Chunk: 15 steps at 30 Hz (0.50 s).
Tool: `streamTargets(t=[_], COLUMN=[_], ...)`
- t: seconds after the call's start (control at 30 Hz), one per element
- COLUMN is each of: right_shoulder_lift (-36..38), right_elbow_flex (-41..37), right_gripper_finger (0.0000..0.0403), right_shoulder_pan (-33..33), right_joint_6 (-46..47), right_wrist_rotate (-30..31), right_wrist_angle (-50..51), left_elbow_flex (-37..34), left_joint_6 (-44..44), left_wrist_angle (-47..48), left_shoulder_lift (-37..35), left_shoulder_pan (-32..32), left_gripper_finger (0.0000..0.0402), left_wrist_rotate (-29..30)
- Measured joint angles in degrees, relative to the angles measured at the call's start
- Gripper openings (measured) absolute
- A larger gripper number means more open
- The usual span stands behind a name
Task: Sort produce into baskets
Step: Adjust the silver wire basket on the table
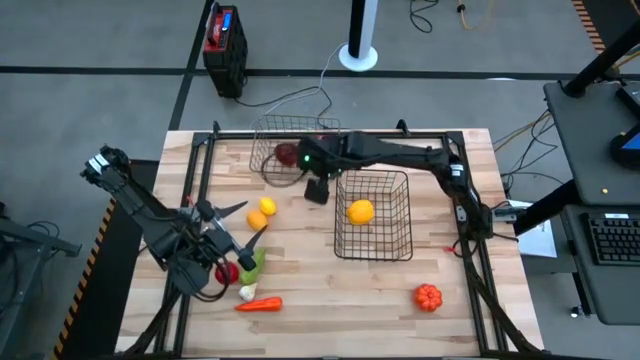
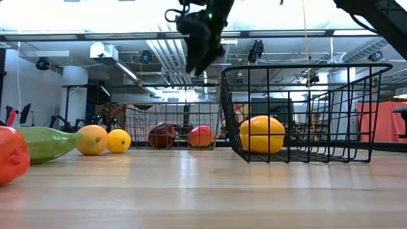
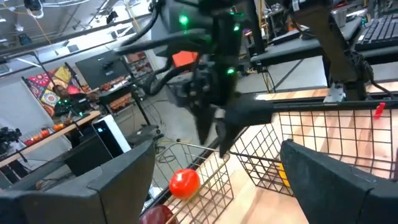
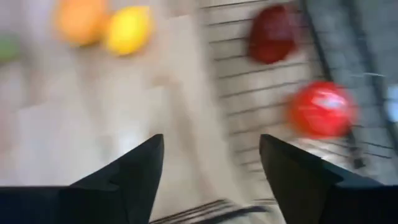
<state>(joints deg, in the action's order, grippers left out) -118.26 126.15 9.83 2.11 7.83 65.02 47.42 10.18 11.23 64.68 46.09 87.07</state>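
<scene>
My right gripper (image 1: pixel 318 190) is open and empty, raised above the table (image 2: pixel 200 44) between the two wire baskets; its wrist view (image 4: pixel 211 155) looks down on the far basket's edge. The far basket (image 1: pixel 290 150) holds a dark red piece (image 4: pixel 272 34) and a red piece (image 4: pixel 320 109). The near basket (image 1: pixel 373 215) holds a yellow-orange piece (image 2: pixel 262 134). My left gripper (image 1: pixel 245 222) is open and empty (image 3: pixel 217 168), above the table's left part, beside an orange piece (image 1: pixel 267 207) and a yellow piece (image 1: pixel 257 220).
Loose on the table's near left lie a green cucumber (image 1: pixel 250 262), a red piece (image 1: pixel 227 271), white garlic (image 1: pixel 247 292) and a carrot (image 1: pixel 259 304). An orange ribbed piece (image 1: pixel 428 296) lies at the near right. A red-and-black box (image 1: pixel 224 45) stands on the floor beyond the table.
</scene>
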Motion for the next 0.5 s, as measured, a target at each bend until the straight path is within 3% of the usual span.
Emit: streamTargets(t=[0.1,0.23,0.5], right_shoulder_lift=[-0.3,-1.5,-3.7], right_elbow_flex=[-1.7,-6.0,-12.2], right_gripper_finger=[0.0223,0.0176,0.0063], right_shoulder_pan=[-2.1,-3.4,-0.9], right_joint_6=[1.2,3.2,10.3], right_wrist_rotate=[-3.2,-3.3,5.7], right_wrist_angle=[-1.9,-7.4,-8.4], left_elbow_flex=[0.0,0.0,0.0], left_joint_6=[1.2,2.5,2.6], left_wrist_angle=[0.0,0.0,0.0], left_shoulder_lift=[0.5,1.0,0.9], left_shoulder_pan=[0.0,0.0,0.4], left_gripper_finger=[0.0327,0.0327,0.0327], left_wrist_rotate=[-1.5,-2.7,-2.6])
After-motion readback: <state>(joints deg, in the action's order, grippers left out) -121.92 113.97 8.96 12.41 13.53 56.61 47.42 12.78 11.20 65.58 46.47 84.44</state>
